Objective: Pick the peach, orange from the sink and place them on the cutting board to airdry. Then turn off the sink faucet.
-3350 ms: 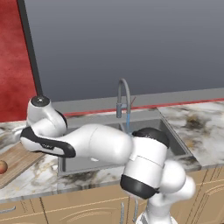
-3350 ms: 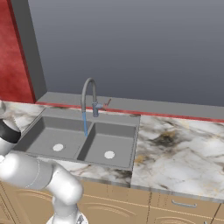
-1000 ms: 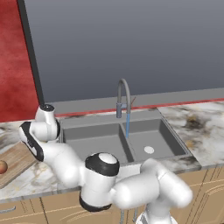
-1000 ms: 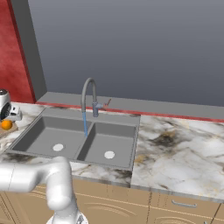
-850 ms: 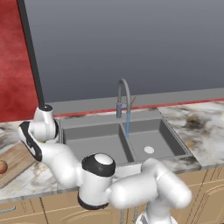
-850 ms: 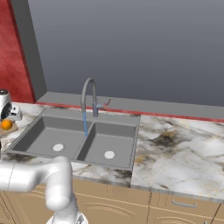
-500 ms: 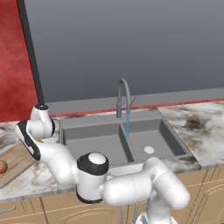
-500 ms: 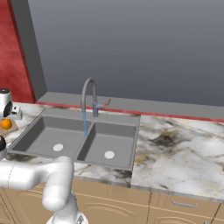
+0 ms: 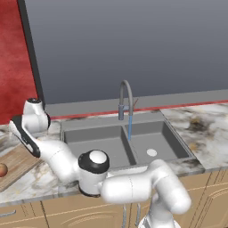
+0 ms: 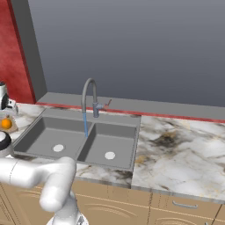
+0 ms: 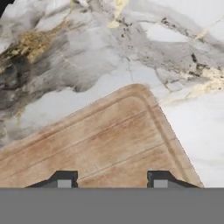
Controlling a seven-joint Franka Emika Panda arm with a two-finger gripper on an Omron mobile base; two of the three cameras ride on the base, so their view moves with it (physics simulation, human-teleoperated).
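Note:
The peach [image 9: 2, 170] lies on the cutting board [image 9: 17, 161] at the left edge of the left base view. In the right base view the orange [image 10: 6, 124] rests about mid-height at the far left, just under my hand. My arm reaches left across the counter past the sink [image 9: 84, 139]. In the hand view my gripper [image 11: 112, 182] hovers over a corner of the cutting board [image 11: 96, 140]. Its fingertips [image 11: 64, 181] stand wide apart with nothing between them. A blue stream of water runs from the sink faucet [image 9: 126, 99] into the sink [image 10: 44, 136].
Marble counter [image 10: 176, 154] spreads right of the sink and around the board [image 11: 87, 65]. A grey wall rises behind the faucet [image 10: 90, 99], with a red wall [image 9: 13, 67] to the left. Wooden cabinet fronts run below the counter edge.
My hand has drifted a little further left and up over the board. The orange and peach stay where they were. Water keeps running.

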